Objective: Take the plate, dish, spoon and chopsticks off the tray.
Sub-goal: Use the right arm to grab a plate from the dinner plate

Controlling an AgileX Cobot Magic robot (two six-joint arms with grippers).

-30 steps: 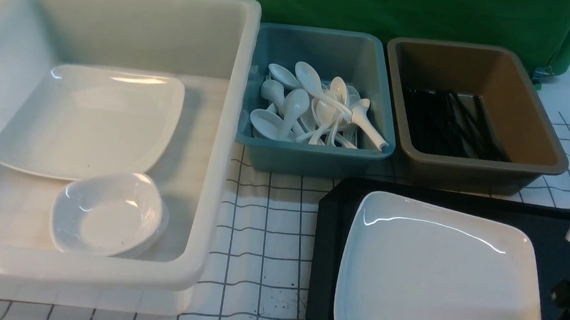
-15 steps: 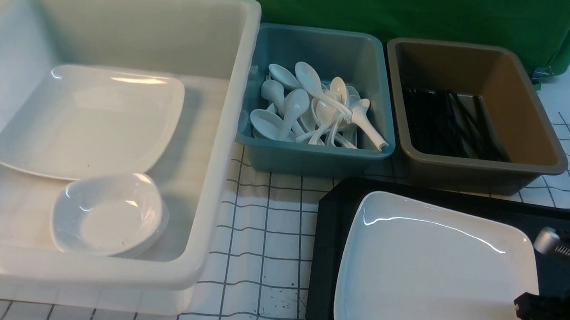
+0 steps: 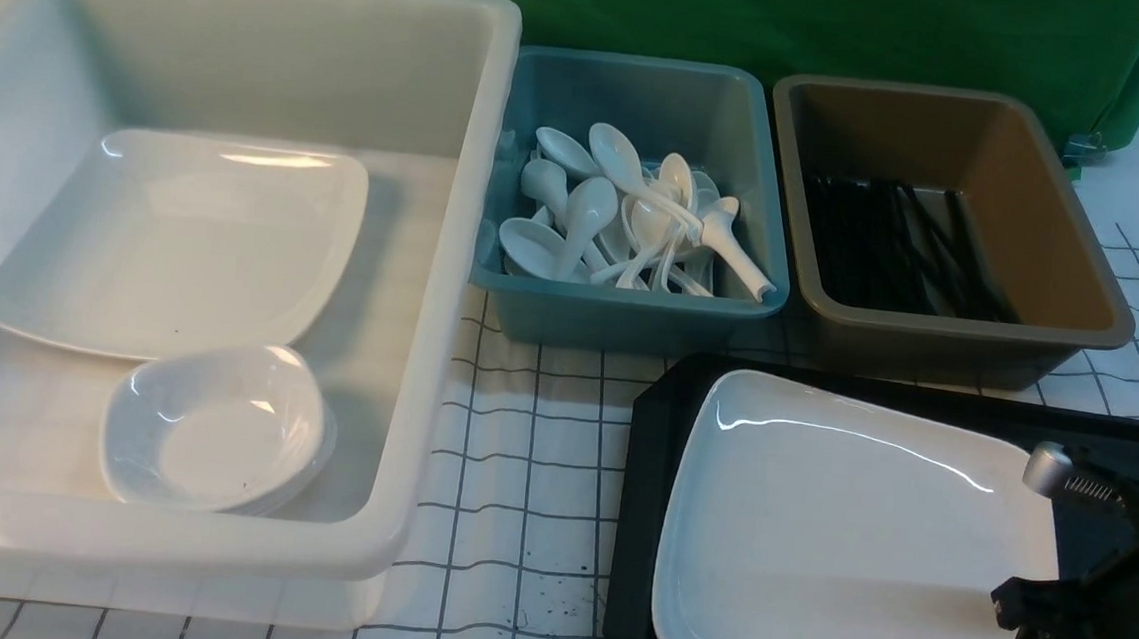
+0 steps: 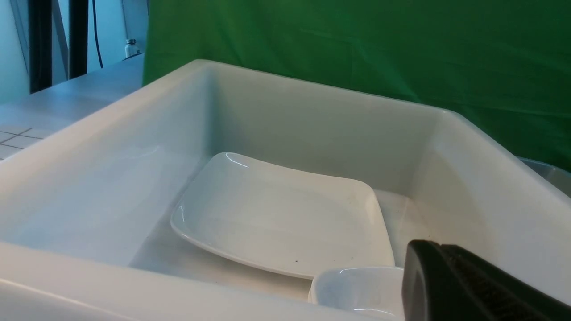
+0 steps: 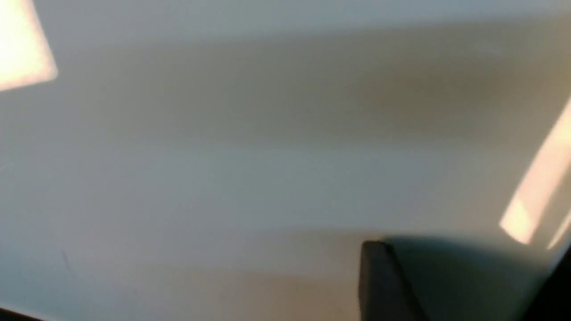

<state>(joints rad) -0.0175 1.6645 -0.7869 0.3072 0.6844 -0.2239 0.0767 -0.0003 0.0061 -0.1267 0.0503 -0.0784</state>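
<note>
The right tool (image 3: 1059, 634) sits at the plate's (image 3: 835, 539) near right edge; whether it grips cannot be told. The plate lies on the black tray (image 3: 648, 485). No writing is readable. The right wrist view shows only blurred white plate surface. The left tool (image 4: 468, 285) faces the white tub (image 4: 482, 178); it is shut and empty.

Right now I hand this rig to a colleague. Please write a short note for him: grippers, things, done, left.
Right gripper: at the right edge of the large glossy white plate; grip cannot be confirmed.
Left gripper: over the big white tub; shut and empty.
The plate lies on the black rectangular tray.
Done: no spoon, dish or chopsticks visible on the tray.
Left: move the plate off the tray.
</note>
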